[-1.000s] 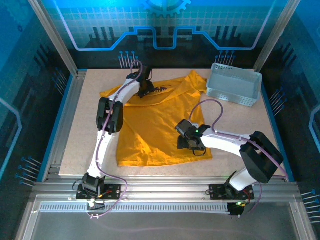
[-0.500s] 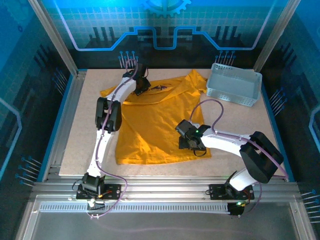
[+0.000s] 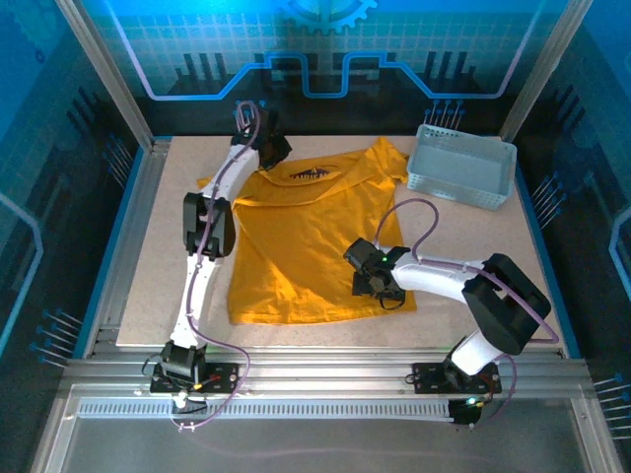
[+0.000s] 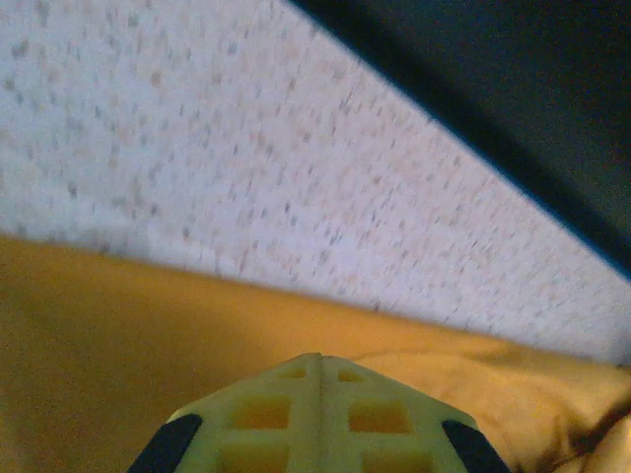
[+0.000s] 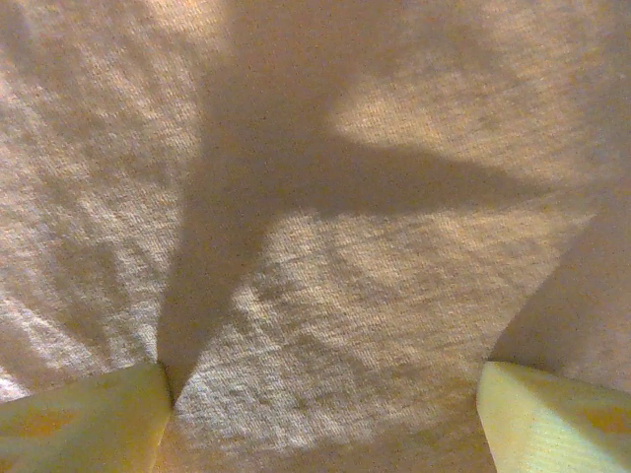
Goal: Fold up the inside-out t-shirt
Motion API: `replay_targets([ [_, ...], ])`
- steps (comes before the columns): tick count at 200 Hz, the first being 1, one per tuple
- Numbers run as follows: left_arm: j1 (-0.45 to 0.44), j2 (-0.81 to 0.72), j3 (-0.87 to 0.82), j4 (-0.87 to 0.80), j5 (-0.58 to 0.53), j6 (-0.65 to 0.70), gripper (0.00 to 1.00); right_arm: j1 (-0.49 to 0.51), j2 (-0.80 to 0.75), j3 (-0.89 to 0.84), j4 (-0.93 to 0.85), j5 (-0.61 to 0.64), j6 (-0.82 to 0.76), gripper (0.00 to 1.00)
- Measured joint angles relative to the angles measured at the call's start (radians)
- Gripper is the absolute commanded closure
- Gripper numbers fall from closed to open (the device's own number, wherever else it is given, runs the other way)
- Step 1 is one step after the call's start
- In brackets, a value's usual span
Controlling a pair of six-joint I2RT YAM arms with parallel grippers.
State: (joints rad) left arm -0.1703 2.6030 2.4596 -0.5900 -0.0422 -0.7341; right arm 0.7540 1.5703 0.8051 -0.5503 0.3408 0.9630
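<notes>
The inside-out t-shirt lies spread mid-table. The left gripper has shifted to its 11 o'clock shoulder and shut its jaws, which are empty above the cloth. The right gripper hovers at 5 o'clock, jaws apart.

The mustard-yellow t-shirt of soft, finely knit fabric lies wrinkled beneath the right hand. The hand's two pale yellow fingertips stand wide apart, one in the lower left corner and the other in the lower right, with bare cloth between them. A dark forked shadow falls across the fabric from the top. One branch runs down toward the left fingertip and another reaches right. Low creases ripple over the cloth, most of them on the left.
</notes>
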Motion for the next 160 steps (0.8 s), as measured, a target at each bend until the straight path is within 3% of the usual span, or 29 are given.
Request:
replay_targets([
  [39, 0.03, 0.027, 0.061, -0.046, 0.003, 0.039, 0.61, 0.0, -0.029, -0.027, 0.0, 0.0, 0.014, 0.17],
  [64, 0.015, -0.046, -0.084, -0.077, -0.033, 0.058, 0.46, -0.002, -0.029, -0.027, -0.003, 0.0, 0.018, 0.17],
  [119, 0.001, -0.126, -0.204, -0.139, -0.093, 0.088, 0.34, -0.037, -0.082, -0.079, -0.01, 0.0, 0.054, 0.17],
  [160, -0.033, -0.376, -0.513, -0.123, -0.171, 0.155, 0.29, -0.076, -0.159, -0.12, -0.067, 0.009, 0.05, 0.17],
])
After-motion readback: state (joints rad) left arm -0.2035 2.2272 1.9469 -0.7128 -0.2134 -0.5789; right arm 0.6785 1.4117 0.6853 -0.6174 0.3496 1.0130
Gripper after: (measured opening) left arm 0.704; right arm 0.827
